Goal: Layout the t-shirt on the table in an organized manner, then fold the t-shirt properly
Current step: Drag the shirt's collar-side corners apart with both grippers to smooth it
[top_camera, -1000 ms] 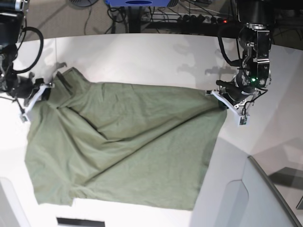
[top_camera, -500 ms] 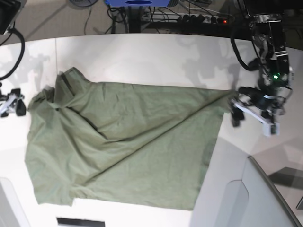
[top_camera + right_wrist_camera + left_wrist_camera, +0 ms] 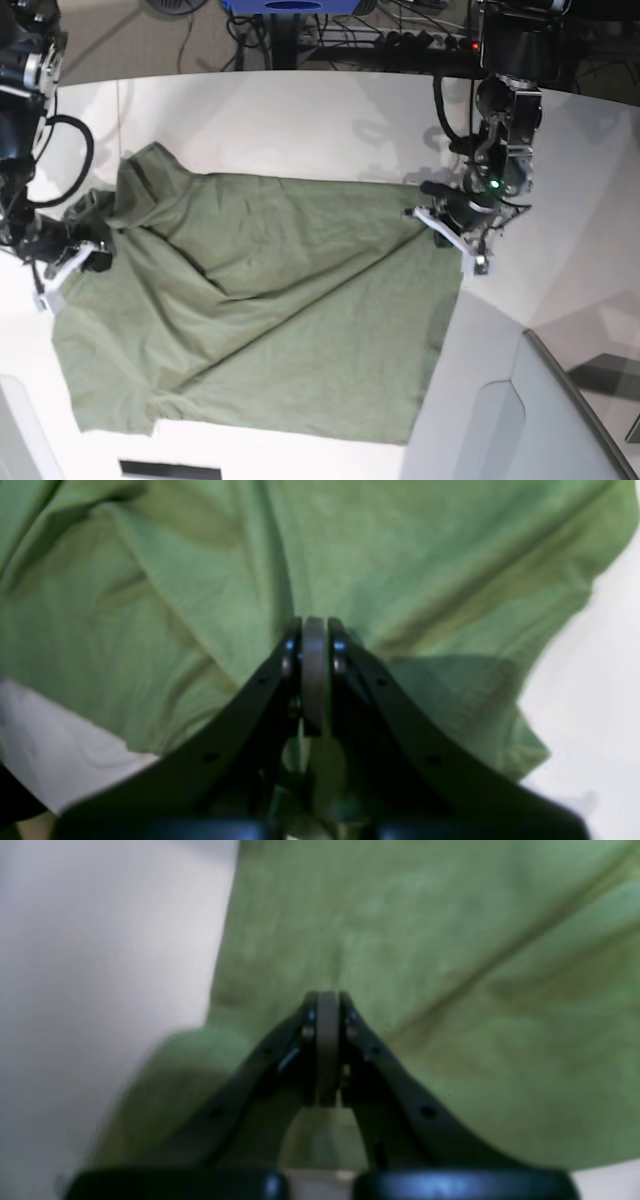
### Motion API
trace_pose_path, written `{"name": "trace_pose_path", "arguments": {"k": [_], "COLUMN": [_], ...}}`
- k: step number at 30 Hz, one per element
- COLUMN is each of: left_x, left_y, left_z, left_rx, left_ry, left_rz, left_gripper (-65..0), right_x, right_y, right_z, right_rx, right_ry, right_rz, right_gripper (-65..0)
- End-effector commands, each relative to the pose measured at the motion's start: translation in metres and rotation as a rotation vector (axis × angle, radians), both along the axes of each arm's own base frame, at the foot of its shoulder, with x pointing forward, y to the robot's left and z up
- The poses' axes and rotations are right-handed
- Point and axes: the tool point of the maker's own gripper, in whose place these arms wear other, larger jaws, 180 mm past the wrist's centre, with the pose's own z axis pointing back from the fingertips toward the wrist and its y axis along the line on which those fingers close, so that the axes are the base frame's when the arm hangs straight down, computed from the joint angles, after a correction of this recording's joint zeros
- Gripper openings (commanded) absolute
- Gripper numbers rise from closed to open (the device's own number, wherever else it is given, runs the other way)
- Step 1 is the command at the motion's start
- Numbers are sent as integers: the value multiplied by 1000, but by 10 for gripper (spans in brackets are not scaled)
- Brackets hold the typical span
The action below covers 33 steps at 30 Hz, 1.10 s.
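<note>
At both side edges, left gripper (image 3: 447, 226) & right gripper (image 3: 70, 262) have come back in, re-clamped on the t-shirt (image 3: 260, 310); looks set to stretch it flat

This looks like a robotics lab or test room rather than a home. Beyond the left gripper (image 3: 447, 228), past the far curved edge of the white table (image 3: 300, 120), loose black cables (image 3: 400, 30) trail over a bare floor beside a power strip (image 3: 430, 40) with a lit red switch, and a blue piece of equipment (image 3: 290, 5) stands there. Below that gripper, toward the near edge, a grey angled panel (image 3: 530, 420) leans against the table. Both arms are bare black machinery with exposed wiring.
</note>
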Motion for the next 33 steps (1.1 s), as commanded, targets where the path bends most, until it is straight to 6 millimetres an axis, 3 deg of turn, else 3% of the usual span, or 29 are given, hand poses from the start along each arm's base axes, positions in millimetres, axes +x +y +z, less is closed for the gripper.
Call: {"name": "trace_pose_path", "arguments": {"k": [1, 6, 12, 17, 20, 24, 28, 31, 33], "left_x": [5, -19, -41, -46, -42, -29, -9, -4, -4], "left_y": [7, 36, 59, 62, 59, 50, 36, 28, 23], "left_z": [5, -17, -30, -28, -20, 2, 35, 53, 61], "left_rx": [9, 60, 104, 112, 109, 102, 91, 87, 84], "left_ry": [-26, 56, 102, 80, 54, -17, -119, -170, -193], "left_rz": [8, 24, 32, 28, 22, 3, -27, -47, -57], "left_gripper": [-650, -650, -650, -650, -650, -650, -650, -650, -650], "right_x": [8, -8, -17, 11, 25, 26, 21, -10, -36], "right_y": [-20, -42, -52, -53, -54, -51, -50, -58, -45], "right_z": [10, -7, -25, -7, 4, 10, 40, 63, 69], "right_rx": [-26, -58, -137, -169, -179, -195, -306, -405, -438], "right_ry": [-31, 22, 30, -65, -92, -68, -86, -45, -10], "right_rz": [-27, -62, -52, -44, -40, 12, 96, 105, 116], "right_gripper": [-642, -642, -642, -642, -642, -642, -644, -644, -636]}}
